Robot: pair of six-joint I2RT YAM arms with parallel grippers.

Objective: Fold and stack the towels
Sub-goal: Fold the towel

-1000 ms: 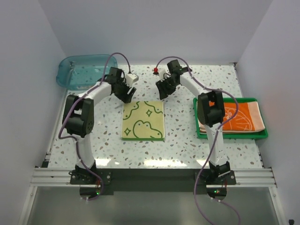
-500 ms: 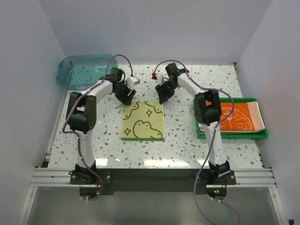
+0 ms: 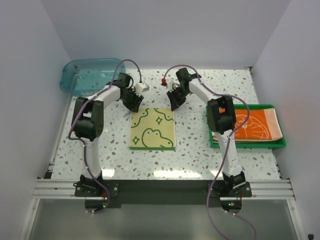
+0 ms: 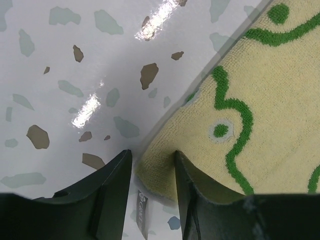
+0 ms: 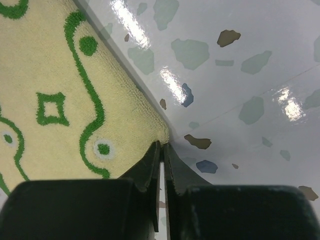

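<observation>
The green towel (image 3: 153, 128) lies flat mid-table, pale yellow side with green outlines up. My left gripper (image 3: 135, 104) is at its far left corner. In the left wrist view the jaws (image 4: 152, 172) are open and straddle that corner of the towel (image 4: 250, 100). My right gripper (image 3: 173, 104) is at the far right corner. In the right wrist view it (image 5: 162, 147) is shut, its tips pinching the very corner of the towel (image 5: 60, 90). The orange towel (image 3: 256, 124) lies folded in a green tray (image 3: 247, 145). The striped towel is not visible.
A clear blue bin (image 3: 85, 75) stands at the back left. A small red object (image 3: 165, 79) is part of my right gripper's cable, between the two grippers. The green tray sits against the right wall.
Both grippers have come down and in onto the towel's two far corners. The towel has not moved.
</observation>
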